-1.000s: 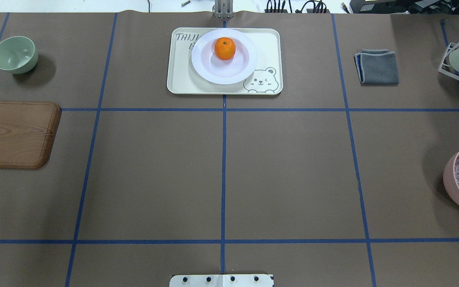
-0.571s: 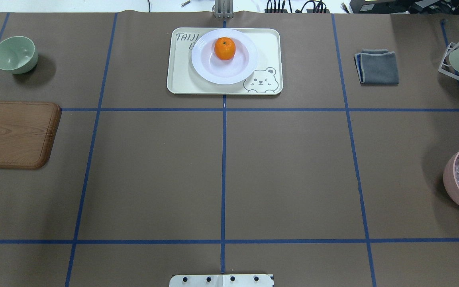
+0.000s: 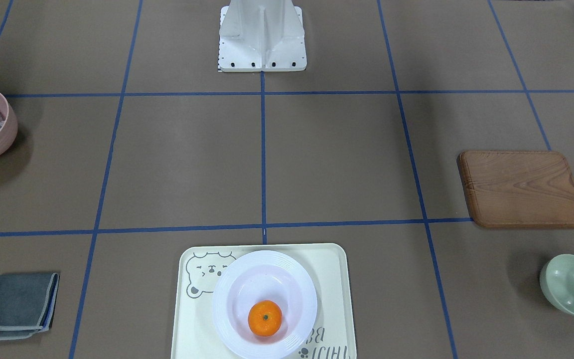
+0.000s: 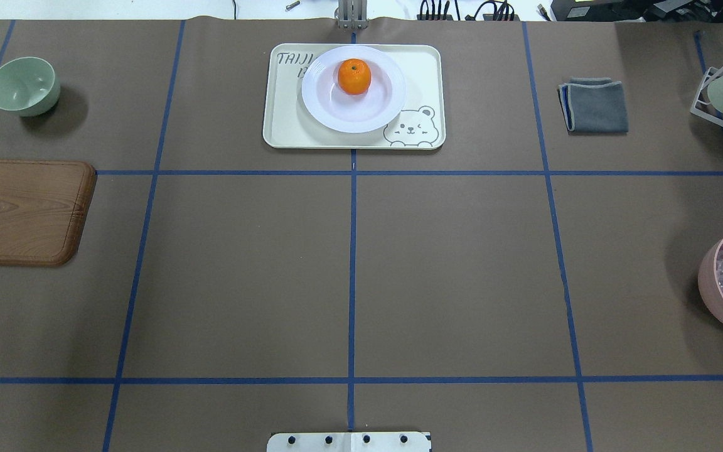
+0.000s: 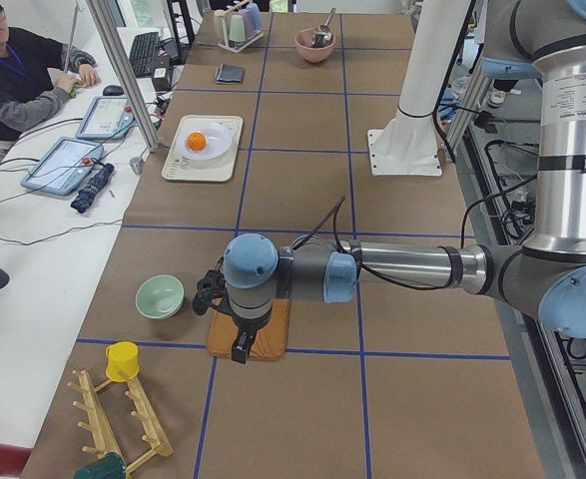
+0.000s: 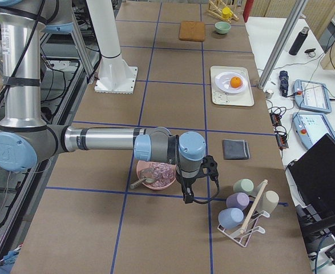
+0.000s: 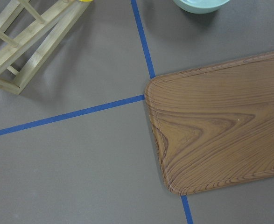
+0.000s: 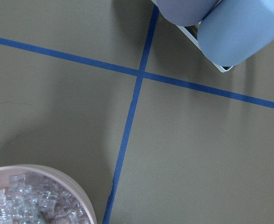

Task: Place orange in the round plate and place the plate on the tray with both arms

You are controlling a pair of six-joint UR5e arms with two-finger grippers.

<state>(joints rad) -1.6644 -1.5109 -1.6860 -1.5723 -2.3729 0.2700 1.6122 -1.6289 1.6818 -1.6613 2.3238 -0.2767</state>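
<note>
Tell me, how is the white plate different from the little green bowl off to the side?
The round plate is white; the green bowl is mint. The plate is wider and shallower, the bowl smaller and deeper. The plate holds the orange and sits on the tray, while the bowl is empty and stands straight on the table. Both are round, glossy and upright.

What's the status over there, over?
Left tool, right tool: out wide, far from tray, both open and empty. Orange in round plate, plate on tray. Nothing in the way.
</note>
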